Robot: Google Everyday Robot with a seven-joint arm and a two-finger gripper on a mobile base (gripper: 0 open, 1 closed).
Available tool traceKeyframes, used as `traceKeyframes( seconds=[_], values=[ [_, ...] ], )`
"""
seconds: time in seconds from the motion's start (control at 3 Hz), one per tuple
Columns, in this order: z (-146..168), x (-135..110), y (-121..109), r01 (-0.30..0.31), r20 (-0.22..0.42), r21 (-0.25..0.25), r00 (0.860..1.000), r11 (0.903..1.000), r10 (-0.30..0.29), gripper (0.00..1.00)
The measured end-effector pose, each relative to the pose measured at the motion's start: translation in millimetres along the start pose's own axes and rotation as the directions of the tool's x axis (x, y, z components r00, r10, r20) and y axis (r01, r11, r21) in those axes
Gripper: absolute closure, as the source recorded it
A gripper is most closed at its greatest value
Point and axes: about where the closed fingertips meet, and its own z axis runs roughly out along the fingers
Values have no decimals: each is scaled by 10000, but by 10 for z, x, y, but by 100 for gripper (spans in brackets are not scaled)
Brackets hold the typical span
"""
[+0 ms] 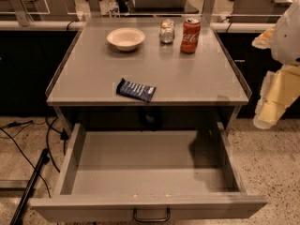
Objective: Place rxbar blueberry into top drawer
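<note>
The rxbar blueberry (136, 90) lies flat on the grey countertop (187, 74) close to its front edge, a dark blue wrapper with white lettering. The top drawer (145, 161) is pulled fully out below the counter, its grey inside bare, with a dark loop handle (151, 215) centred on the front panel. My gripper (271, 108) hangs at the far right of the view, off the counter's right side and above the floor. It is well apart from the bar and holds nothing that I can see.
A white bowl (125, 38), a silver can (167, 31) and a red soda can (190, 34) stand along the back of the counter. Cables and a dark pole (29, 186) lie on the floor at the left. A railing runs behind the counter.
</note>
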Motion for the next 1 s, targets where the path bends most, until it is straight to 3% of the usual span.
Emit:
traceKeyframes(
  seconds=[0.33, 1.0],
  values=[
    [0, -1, -1, -5, 5, 2, 10000, 10000, 5, 0],
    [65, -199, -127, -692, 752, -9, 9948, 9976, 691, 0]
  ],
)
